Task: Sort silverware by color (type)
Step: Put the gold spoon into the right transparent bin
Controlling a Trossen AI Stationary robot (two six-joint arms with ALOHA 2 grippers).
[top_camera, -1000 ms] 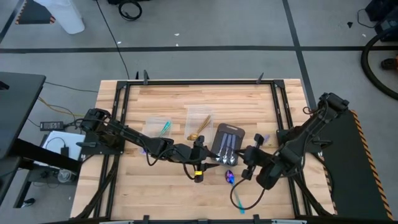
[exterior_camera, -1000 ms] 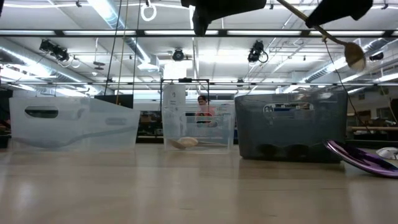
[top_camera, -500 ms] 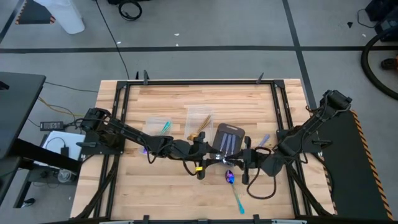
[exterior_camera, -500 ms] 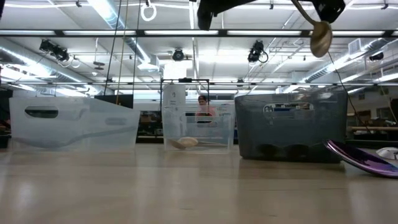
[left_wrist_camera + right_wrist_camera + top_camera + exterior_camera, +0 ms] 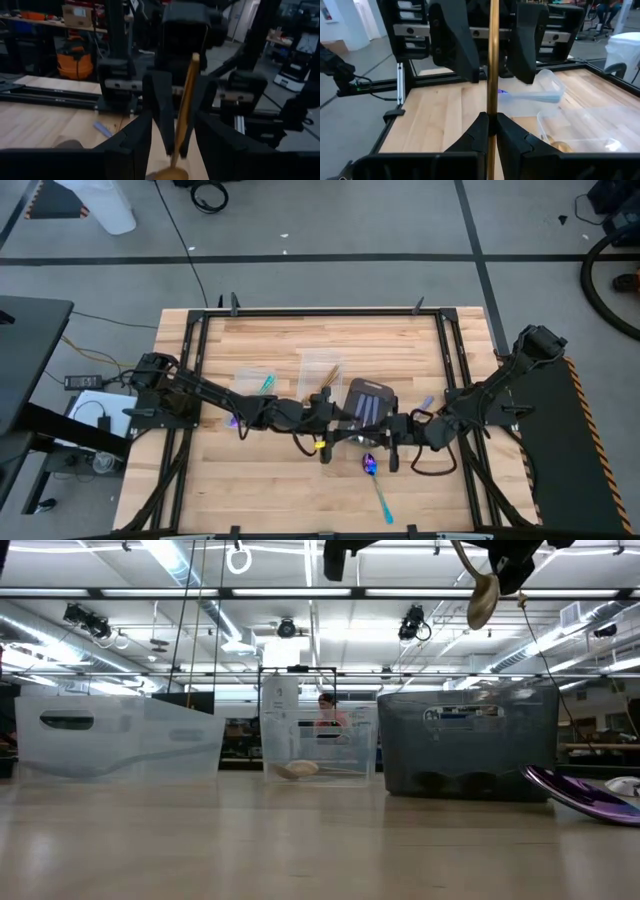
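Observation:
A gold spoon stands upright in the air between my two grippers, over the table's middle. In the low view its bowl hangs well above the table. My right gripper reaches in from the table's right and is shut on the spoon. My left gripper faces it from the left, open, with one finger on either side of the spoon and touching nothing. An iridescent purple spoon with a teal handle lies flat on the table near the grippers. My right gripper pinches the gold spoon's handle between its two fingers, about midway along it. The fingers come level from the table's right and lie across the handle. The spoon is lifted clear and nearly upright, its bowl at the lower end.
A dark grey tray with silver spoons sits just beyond the grippers. Farther left stand two clear tubs, one holding a gold spoon and one holding a teal-handled spoon. A bluish piece lies right of the tray. Black rails frame the table.
My right gripper has moved toward the table's left and a little toward its near edge, carrying the gold spoon to the left gripper. The spoon has swung from slanting to nearly upright. My left gripper has shifted slightly toward the far edge.

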